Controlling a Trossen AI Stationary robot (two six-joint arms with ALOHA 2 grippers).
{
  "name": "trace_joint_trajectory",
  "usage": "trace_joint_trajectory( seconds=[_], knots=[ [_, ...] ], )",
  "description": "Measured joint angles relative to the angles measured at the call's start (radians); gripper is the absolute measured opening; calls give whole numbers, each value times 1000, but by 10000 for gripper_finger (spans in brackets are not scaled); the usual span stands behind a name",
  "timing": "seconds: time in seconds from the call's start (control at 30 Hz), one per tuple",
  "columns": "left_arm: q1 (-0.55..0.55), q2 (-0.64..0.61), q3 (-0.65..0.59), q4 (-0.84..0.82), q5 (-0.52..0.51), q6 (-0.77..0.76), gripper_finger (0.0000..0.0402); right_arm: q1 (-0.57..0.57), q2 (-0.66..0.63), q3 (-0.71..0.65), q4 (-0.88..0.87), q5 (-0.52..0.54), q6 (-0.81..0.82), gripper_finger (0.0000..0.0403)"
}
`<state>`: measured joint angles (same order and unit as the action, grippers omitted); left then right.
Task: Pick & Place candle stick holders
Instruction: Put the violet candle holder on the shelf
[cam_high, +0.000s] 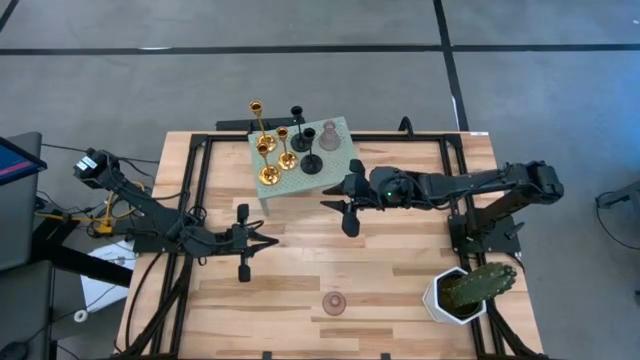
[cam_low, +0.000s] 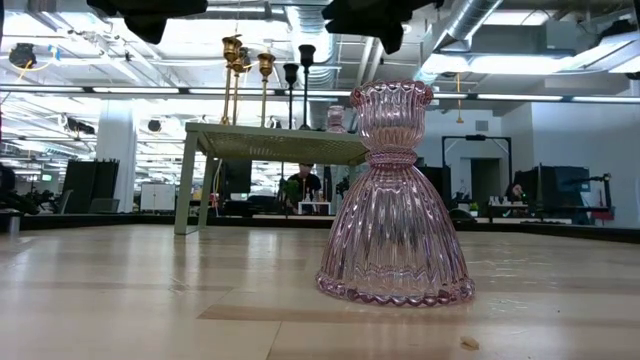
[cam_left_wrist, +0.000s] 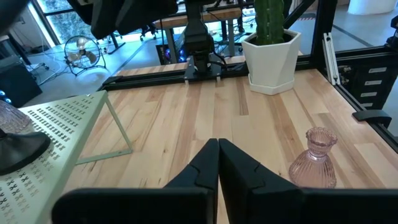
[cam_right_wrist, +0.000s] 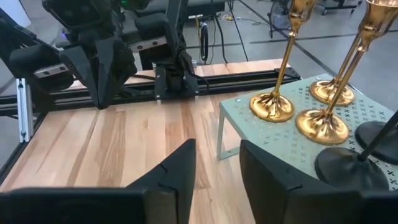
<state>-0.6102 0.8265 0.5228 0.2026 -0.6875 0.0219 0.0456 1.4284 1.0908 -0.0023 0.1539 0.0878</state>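
Note:
Three gold candle stick holders (cam_high: 268, 150), two black ones (cam_high: 306, 150) and a pinkish glass one (cam_high: 329, 133) stand on their round bases on a small pale green perforated stand (cam_high: 335, 160) at the table's far middle. Another pinkish glass holder (cam_high: 333, 303) stands upright on the wooden table near the front edge; it fills the low view (cam_low: 393, 200) and shows in the left wrist view (cam_left_wrist: 314, 162). My left gripper (cam_high: 274, 241) is shut and empty, left of centre. My right gripper (cam_high: 328, 198) is open and empty, just in front of the stand's near right corner.
A green cactus in a white pot (cam_high: 468, 290) stands at the near right corner. The green stand's thin legs (cam_left_wrist: 118, 130) rise from the table. Black frame rails (cam_high: 200, 180) run along the table's sides. Bare wood lies between the grippers and the front edge.

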Motion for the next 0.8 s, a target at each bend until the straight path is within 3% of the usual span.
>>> trace_joint_trajectory(
  seconds=[0.33, 0.53, 0.63, 0.8],
  knots=[
    [0, 0, 0, 5, 0, 0, 10, -8, 0, 0, 0, 0, -16, 72],
    [0, 0, 0, 7, 60, 0, 10, -5, 0, 0, -8, -106, -51, 44],
    [2, 0, 0, 8, 54, 0, 10, 16, -7, 0, -58, -102, -82, 11],
    [2, 0, 0, 12, 51, 0, 7, 59, -42, 0, -194, -101, -85, 3]
  ],
)
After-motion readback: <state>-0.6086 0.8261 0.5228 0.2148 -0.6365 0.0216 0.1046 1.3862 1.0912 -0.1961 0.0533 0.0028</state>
